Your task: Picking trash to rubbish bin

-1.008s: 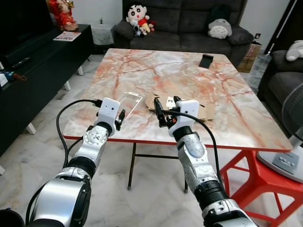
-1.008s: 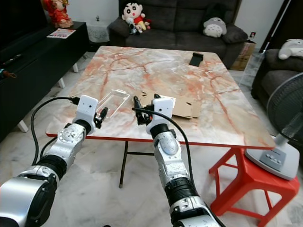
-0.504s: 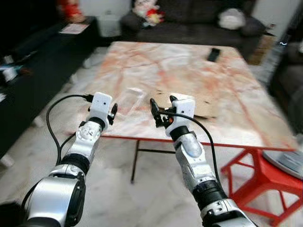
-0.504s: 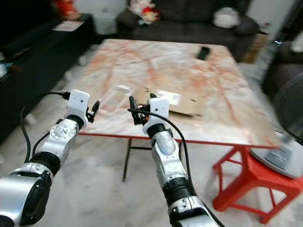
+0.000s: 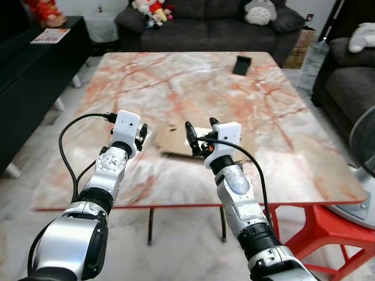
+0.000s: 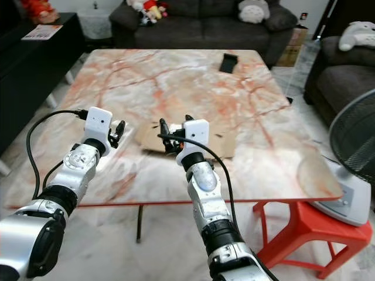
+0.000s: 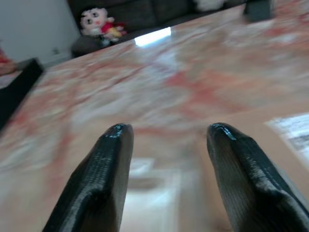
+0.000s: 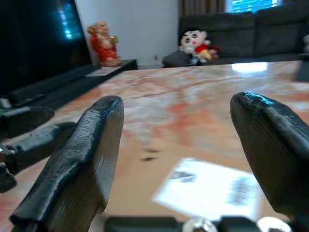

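Jaws spread on both grippers, left gripper point(image 5: 141, 134) raised beside cardboard and right gripper point(image 5: 198, 132) raised over it point(image 5: 176, 139)

No text can be read with any certainty. The flat cardboard point(image 5: 176, 142) lying on the marble table point(image 5: 193, 82) carries a white label point(image 8: 212, 188); in the right wrist view it shows dark blocks of print, perhaps a barcode or address lines, but all too blurred to make out letters or numbers. A magazine or booklet point(image 5: 50, 36) on the dark cabinet point(image 5: 35, 70) at the left has a red and white cover with marks too small to read. The black phone-like item point(image 5: 241, 64) at the far side of the table shows no legible brand.
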Robot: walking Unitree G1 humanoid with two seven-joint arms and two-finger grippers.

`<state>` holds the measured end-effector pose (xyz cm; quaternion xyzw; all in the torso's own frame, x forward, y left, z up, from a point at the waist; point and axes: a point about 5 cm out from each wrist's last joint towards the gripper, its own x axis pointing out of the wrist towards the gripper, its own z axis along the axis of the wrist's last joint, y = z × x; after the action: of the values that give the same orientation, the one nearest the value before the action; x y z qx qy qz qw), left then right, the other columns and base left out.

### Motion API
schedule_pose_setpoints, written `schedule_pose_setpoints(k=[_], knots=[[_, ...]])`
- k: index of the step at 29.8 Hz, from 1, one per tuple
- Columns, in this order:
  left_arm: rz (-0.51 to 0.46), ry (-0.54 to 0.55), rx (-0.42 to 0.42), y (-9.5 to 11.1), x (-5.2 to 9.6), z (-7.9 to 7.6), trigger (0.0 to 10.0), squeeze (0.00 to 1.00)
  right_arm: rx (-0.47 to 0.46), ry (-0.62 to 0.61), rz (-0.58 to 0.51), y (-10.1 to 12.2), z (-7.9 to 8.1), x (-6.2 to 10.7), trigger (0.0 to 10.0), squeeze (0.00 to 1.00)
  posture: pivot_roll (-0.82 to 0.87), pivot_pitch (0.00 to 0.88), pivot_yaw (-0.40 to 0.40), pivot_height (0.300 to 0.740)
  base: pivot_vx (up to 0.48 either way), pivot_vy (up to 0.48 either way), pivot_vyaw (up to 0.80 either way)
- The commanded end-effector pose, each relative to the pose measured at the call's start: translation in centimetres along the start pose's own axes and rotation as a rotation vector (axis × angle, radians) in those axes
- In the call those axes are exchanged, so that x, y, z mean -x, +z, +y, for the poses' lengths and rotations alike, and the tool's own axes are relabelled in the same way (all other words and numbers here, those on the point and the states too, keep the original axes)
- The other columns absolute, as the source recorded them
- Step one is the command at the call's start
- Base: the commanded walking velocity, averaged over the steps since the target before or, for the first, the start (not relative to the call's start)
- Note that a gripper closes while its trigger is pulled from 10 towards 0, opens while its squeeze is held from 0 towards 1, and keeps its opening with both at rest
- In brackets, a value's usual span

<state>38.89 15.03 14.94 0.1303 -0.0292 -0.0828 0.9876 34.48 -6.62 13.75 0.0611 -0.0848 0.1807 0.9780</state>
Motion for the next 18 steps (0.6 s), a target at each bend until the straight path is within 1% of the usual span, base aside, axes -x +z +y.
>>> schedule_pose_setpoints(k=[1, 2, 3, 11, 14, 18], knots=[[0.0, 0.01, -0.011, 0.0, 0.1, 0.6, 10.0, 0.0, 0.001, 0.023, -0.045, 0.9, 0.6, -0.4, 10.0, 0.0, -0.05, 0.048, -0.035, 0.74, 0.48, 0.0, 0.8], [0.0, 0.01, -0.011, 0.0, 0.1, 0.6, 10.0, 0.0, 0.001, 0.023, -0.045, 0.9, 0.6, -0.4, 10.0, 0.0, -0.05, 0.048, -0.035, 0.74, 0.48, 0.0, 0.8], [-0.003, 0.017, -0.011, 0.0, 0.1, 0.6, 10.0, 0.0, -0.023, 0.01, -0.045, 0.9, 0.5, -0.4, 10.0, 0.0, -0.05, 0.048, -0.035, 0.74, 0.251, 0.0, 0.0], [-0.023, 0.023, -0.011, 0.2, 0.2, 0.7, 10.0, 0.0, -0.02, 0.001, -0.034, 0.8, 0.2, -0.4, 10.0, 0.0, -0.05, 0.047, -0.035, 0.74, 0.0, 0.0, 0.0], [-0.026, 0.029, -0.03, 0.2, 0.2, 0.9, 10.0, 0.0, -0.02, -0.001, -0.031, 0.8, 0.1, -0.4, 10.0, 0.0, -0.05, 0.048, -0.036, 0.74, 0.0, 0.0, 0.0], [-0.006, 0.047, -0.05, 0.0, 0.4, 1.7, 10.0, 0.0, -0.022, -0.001, -0.024, 0.7, 0.2, -0.3, 10.0, 0.0, -0.05, 0.049, -0.037, 0.74, 0.0, 0.0, 0.0]])
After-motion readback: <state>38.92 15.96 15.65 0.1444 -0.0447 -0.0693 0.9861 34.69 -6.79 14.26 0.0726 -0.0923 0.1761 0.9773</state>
